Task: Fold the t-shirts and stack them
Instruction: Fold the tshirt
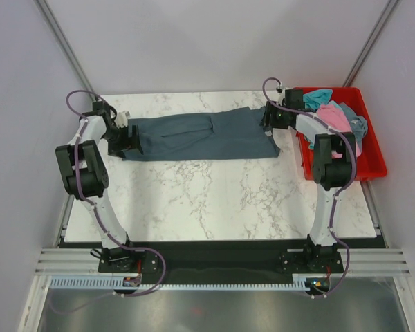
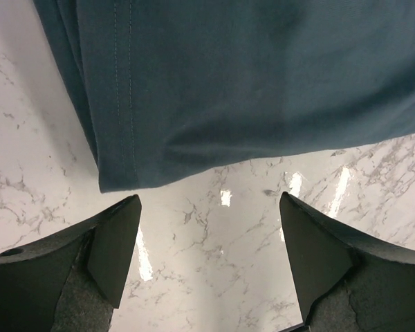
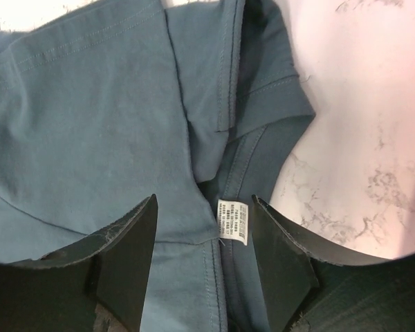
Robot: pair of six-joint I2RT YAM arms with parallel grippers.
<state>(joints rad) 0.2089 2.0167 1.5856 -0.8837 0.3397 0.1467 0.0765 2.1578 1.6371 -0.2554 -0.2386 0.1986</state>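
Note:
A large dark slate-blue t-shirt [image 1: 200, 135] lies folded lengthwise across the far half of the marble table. My left gripper [image 1: 130, 137] is open and empty over bare marble just off the shirt's near edge, by its left corner. My right gripper [image 1: 271, 117] is open above the shirt's right end, its fingers either side of the small white tag [image 3: 232, 221] on the cloth [image 3: 90, 124]. A pink t-shirt [image 1: 335, 117] and teal ones [image 1: 317, 98] lie crumpled in the red bin. No orange shirt shows.
The red plastic bin [image 1: 373, 162] stands at the table's right edge, close beside the right arm. The marble table [image 1: 214, 200] stretches toward the arm bases. Grey walls stand on both sides.

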